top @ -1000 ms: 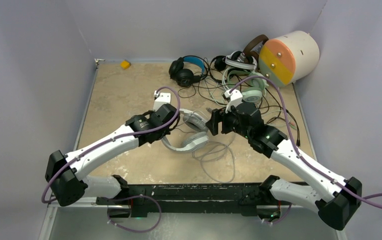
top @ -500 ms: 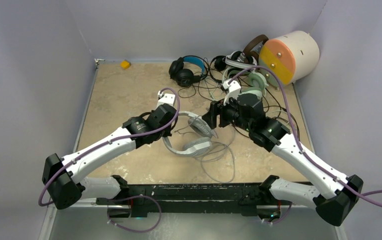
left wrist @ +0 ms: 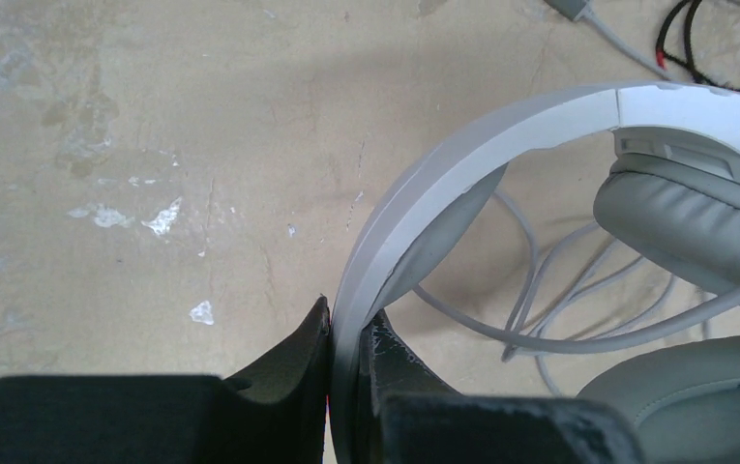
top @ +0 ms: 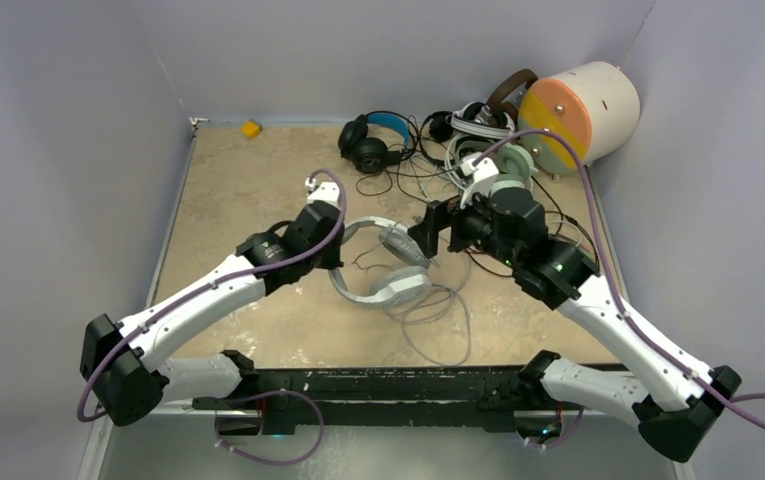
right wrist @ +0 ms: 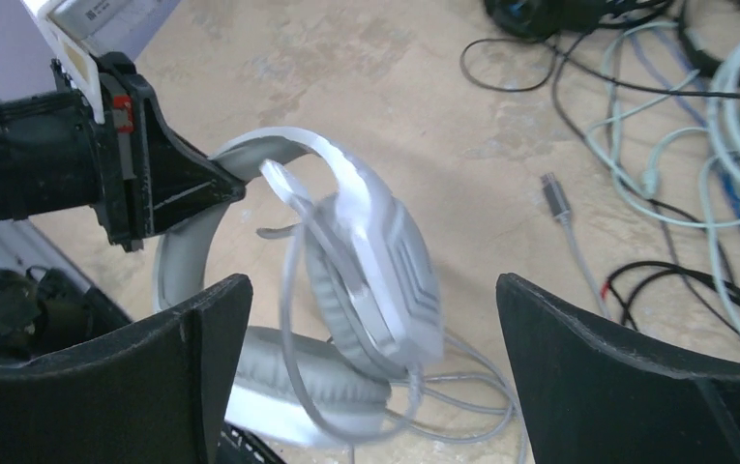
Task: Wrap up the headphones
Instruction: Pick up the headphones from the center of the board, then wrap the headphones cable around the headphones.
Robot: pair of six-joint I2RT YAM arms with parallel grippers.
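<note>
The white-grey headphones [top: 398, 285] are held up above mid-table, their grey cable [top: 440, 318] looped loosely beside them. My left gripper [top: 333, 245] is shut on their headband [left wrist: 462, 164], which stands pinched between the two fingertips of the left gripper [left wrist: 351, 324]. One ear cup [right wrist: 385, 261] hangs tilted with a cable loop draped over it. My right gripper [right wrist: 370, 290] is open wide, one finger on each side of that cup and touching nothing. Right gripper [top: 430, 233] faces the left gripper [right wrist: 153, 184] across the headset.
More headsets are heaped at the back: black with blue band [top: 373, 135], black-and-white [top: 478, 120], mint-green [top: 503, 170], brown [top: 508, 85]. Their tangled cables [right wrist: 656, 184] spread beside my right arm. A cream cylinder [top: 583, 110] lies back right, a yellow block [top: 250, 128] back left.
The right gripper's jaws have spread wider and the arm has risen. The left gripper has turned a little, hardly shifting.
</note>
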